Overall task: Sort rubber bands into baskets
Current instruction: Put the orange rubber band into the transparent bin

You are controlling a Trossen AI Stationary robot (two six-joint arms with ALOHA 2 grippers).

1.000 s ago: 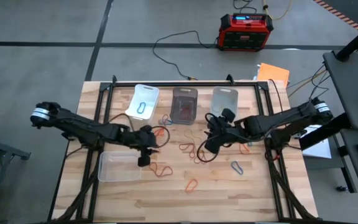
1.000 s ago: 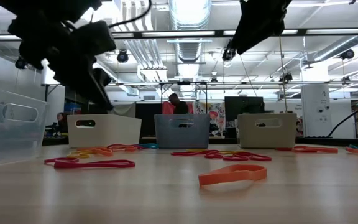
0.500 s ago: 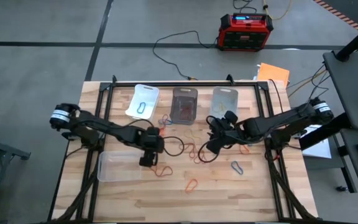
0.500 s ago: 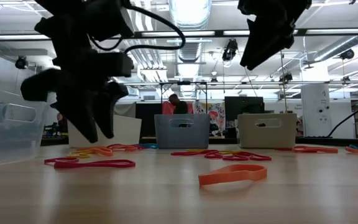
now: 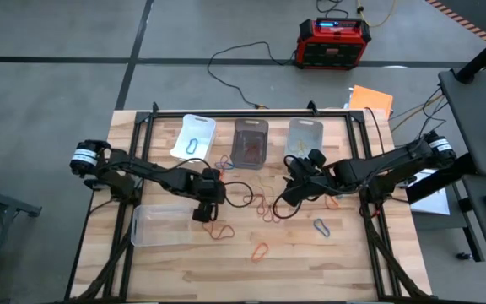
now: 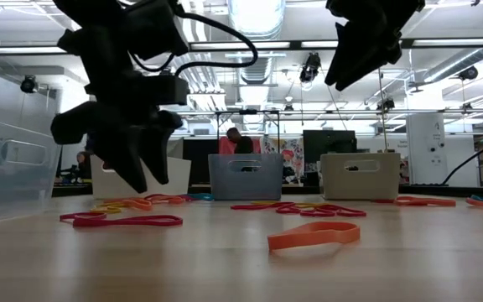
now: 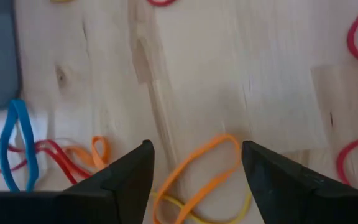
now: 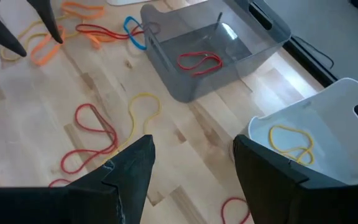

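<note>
- The left gripper (image 7: 194, 163) is hanging part open and empty over an orange rubber band (image 7: 199, 169) lying flat on the wooden table (image 5: 353, 262).
- Judging the step as a pick, it is needing to come straight down with one finger inside the loop and one outside, avoiding the yellow band (image 7: 229, 211) that crosses under it.
- The right gripper (image 8: 188, 168) is hovering released, holding nothing, near a yellow loop (image 8: 143, 106).
- Four baskets are showing: white (image 5: 194, 138), smoky (image 5: 251, 143) and white (image 5: 305, 135) in a row, plus a clear one (image 5: 160, 225) near the left arm.
- Loose bands are lying scattered mid-table; too many are overlapping for an exact count.
</note>
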